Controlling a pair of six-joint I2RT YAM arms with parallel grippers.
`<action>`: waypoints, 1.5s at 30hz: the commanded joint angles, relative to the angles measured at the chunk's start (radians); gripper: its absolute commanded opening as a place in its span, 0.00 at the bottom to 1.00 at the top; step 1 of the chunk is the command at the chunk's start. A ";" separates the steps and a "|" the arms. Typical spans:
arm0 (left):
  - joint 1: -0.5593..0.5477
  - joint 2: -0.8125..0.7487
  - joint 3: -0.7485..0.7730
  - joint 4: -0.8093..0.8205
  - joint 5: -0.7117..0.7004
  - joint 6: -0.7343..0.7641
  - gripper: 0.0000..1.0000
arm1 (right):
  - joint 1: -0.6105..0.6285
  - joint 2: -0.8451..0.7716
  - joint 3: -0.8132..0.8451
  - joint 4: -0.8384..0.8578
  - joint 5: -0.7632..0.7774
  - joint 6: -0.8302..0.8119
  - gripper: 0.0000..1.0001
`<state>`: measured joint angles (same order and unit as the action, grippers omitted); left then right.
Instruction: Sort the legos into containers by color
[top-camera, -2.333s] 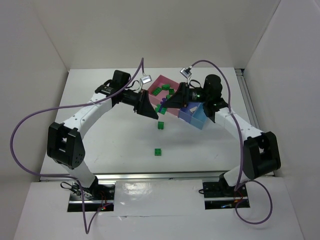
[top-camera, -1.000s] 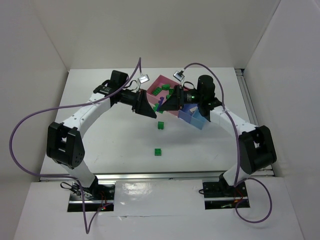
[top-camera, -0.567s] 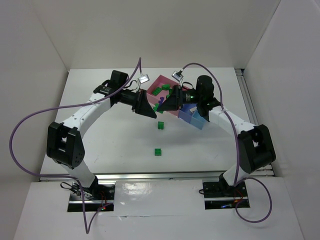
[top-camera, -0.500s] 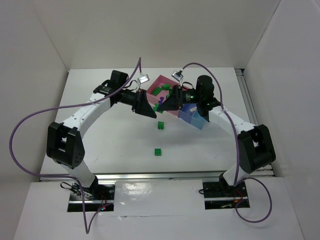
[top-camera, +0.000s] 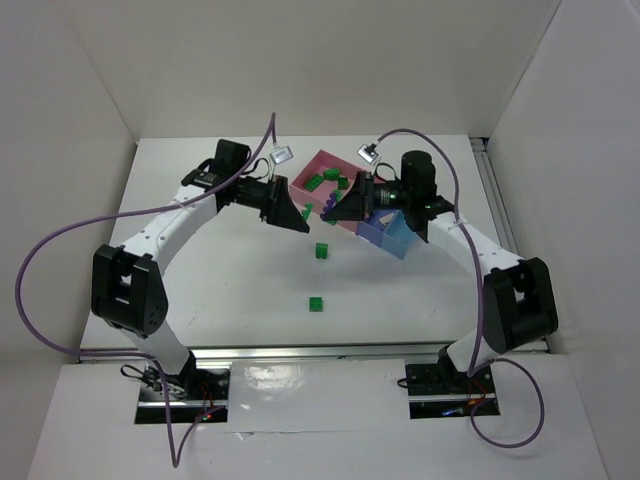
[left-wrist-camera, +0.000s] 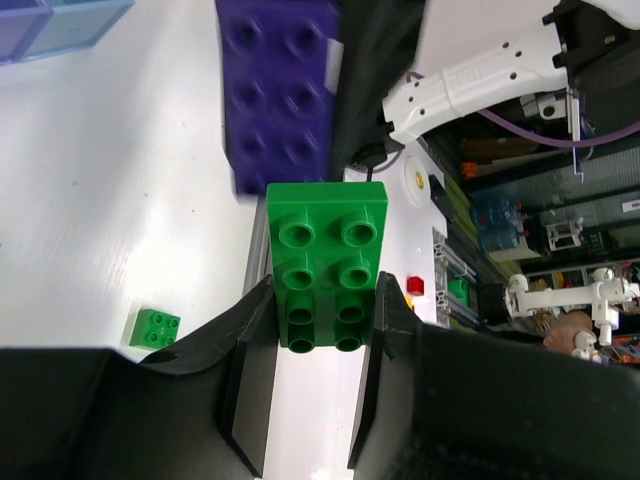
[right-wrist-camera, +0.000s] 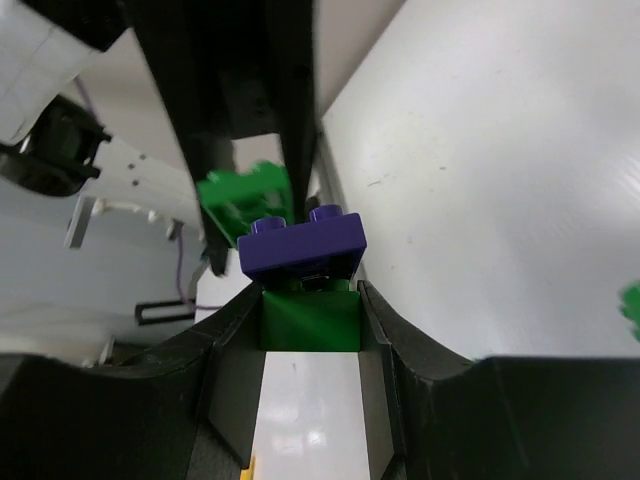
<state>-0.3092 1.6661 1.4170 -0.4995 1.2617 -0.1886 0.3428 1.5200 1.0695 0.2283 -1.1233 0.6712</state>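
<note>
My left gripper is shut on a green lego, held in the air. My right gripper is shut on a green lego with a dark purple lego stuck on its end. The two grippers face each other tip to tip, a small gap apart, over the near edge of the pink tray. The purple lego also shows in the left wrist view, just beyond my green one. In the top view the left gripper and right gripper nearly meet. The pink tray holds several green legos.
Two green legos lie loose on the white table, one just below the grippers and one nearer the bases. A blue tray and a light blue tray sit right of the pink tray, under the right arm.
The grippers have drawn slightly apart: the left arm pulled back left with its green lego, the right arm shifted right with the purple and green pair. The loose legos have not moved.
</note>
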 joint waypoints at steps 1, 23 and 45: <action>0.027 -0.046 0.008 0.013 0.064 0.009 0.00 | -0.063 -0.054 -0.026 -0.148 0.081 -0.103 0.00; -0.059 0.568 0.821 -0.171 -0.884 -0.284 0.00 | -0.139 -0.308 0.032 -0.665 0.841 -0.291 0.00; -0.013 0.387 0.609 0.113 -0.224 -0.193 0.89 | -0.139 -0.314 -0.046 -0.598 0.377 -0.360 0.00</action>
<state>-0.3580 2.2509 2.1357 -0.5655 0.6643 -0.4278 0.2085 1.2041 1.0401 -0.4515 -0.5205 0.3458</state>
